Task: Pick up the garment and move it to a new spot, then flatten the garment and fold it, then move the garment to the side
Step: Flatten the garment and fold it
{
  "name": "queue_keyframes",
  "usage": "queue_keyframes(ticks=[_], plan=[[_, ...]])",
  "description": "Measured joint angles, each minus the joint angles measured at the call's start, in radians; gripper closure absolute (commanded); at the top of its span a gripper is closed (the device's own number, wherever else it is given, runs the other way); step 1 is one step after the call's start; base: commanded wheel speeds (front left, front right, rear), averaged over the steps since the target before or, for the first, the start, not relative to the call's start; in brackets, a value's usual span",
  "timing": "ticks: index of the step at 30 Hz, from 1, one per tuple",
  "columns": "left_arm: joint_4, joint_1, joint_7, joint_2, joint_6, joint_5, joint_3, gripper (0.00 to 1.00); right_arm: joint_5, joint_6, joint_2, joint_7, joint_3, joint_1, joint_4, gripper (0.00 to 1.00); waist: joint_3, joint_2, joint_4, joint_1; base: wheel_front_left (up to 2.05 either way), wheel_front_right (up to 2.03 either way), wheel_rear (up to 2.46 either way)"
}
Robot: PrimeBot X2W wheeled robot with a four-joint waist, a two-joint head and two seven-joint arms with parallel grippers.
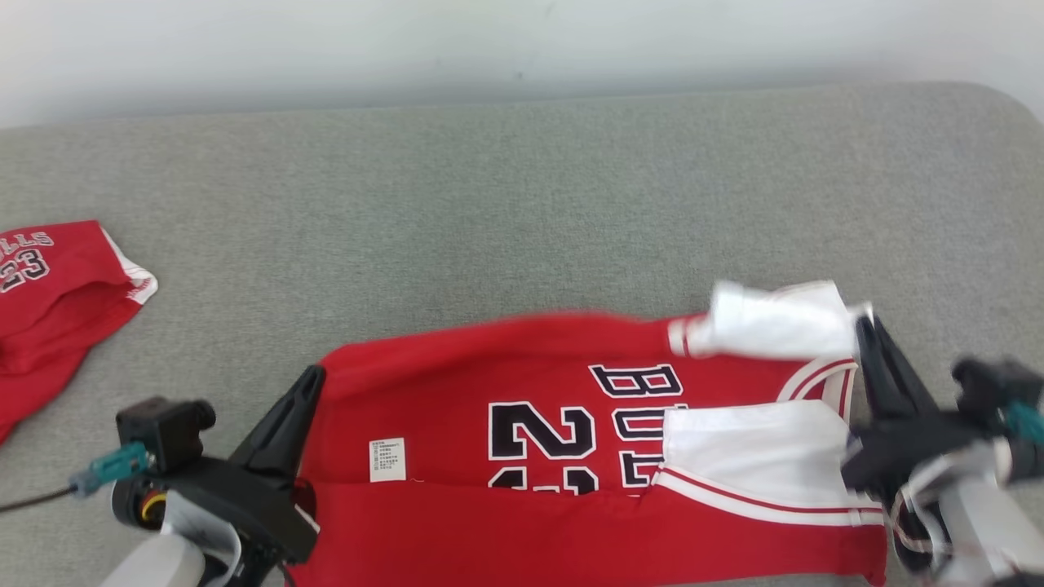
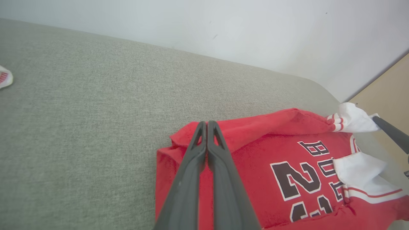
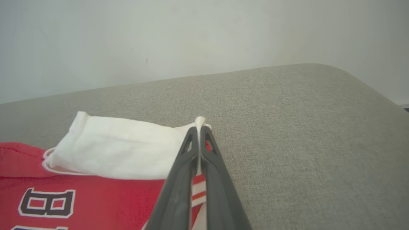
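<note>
The garment (image 1: 489,383) is a red jersey with dark numbers and white sleeves, lying sideways across the near part of the grey padded surface (image 1: 522,204). My left gripper (image 1: 310,377) is at its left end, shut on the red hem; in the left wrist view its tips (image 2: 207,123) meet on a raised fold of the garment (image 2: 255,153). At the garment's right end my right gripper (image 1: 864,326) is shut on the upper white sleeve (image 1: 775,326). In the right wrist view white cloth (image 3: 121,150) shows pinched between the fingertips (image 3: 199,123). The garment's near edge is folded over itself.
A second red jersey (image 1: 49,302) lies at the far left of the surface. A pale wall runs along the back edge. The surface's right corner is rounded, with beige floor (image 2: 389,95) beyond it. Bare grey padding stretches behind the garment.
</note>
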Motion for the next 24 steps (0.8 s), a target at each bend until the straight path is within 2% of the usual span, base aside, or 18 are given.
queue_keyframes(ticks=[7,12,16,20,21,22,23,24], plan=[[0.0,0.047,-0.029,-0.006,0.015,-0.006,0.002,1.0,0.012,0.0,0.039,0.079,-0.131,0.261,-0.269,1.0,-0.025,-0.0001,0.019,0.0,0.0,0.0,0.0],[0.016,0.074,-0.038,-0.011,0.01,-0.012,-0.002,1.0,-0.006,0.0,0.097,0.155,-0.215,0.384,-0.413,1.0,-0.031,0.0,0.02,0.0001,0.0,0.0,0.0],[0.015,0.107,-0.047,-0.021,0.017,-0.02,-0.005,1.0,-0.033,0.0,0.131,0.202,-0.245,0.432,-0.469,1.0,-0.032,0.0,0.012,0.0001,0.0,0.0,0.0],[0.027,0.137,-0.053,-0.032,0.027,-0.021,-0.014,1.0,-0.07,0.0,0.144,0.232,-0.245,0.453,-0.468,1.0,-0.039,0.0,0.012,0.0002,0.0,0.0,0.0],[0.036,0.143,-0.043,-0.036,0.031,-0.025,-0.02,1.0,-0.075,0.0,0.145,0.237,-0.243,0.457,-0.461,0.88,-0.042,0.0,0.012,0.0002,0.0,0.0,0.0],[0.045,0.147,-0.035,-0.04,0.034,-0.025,-0.03,1.0,-0.081,0.0,0.145,0.245,-0.242,0.461,-0.453,0.88,-0.045,0.0,0.014,0.0002,0.0,0.0,0.0],[0.052,0.15,-0.032,-0.045,0.035,-0.025,-0.035,1.0,-0.084,0.0,0.146,0.244,-0.244,0.465,-0.447,0.56,-0.049,0.0,0.015,0.0002,0.0,0.0,0.0],[0.056,0.151,-0.034,-0.048,0.036,-0.021,-0.04,0.76,-0.084,0.0,0.147,0.243,-0.245,0.467,-0.445,0.0,-0.053,0.0,0.017,0.0003,0.0,0.0,0.0]])
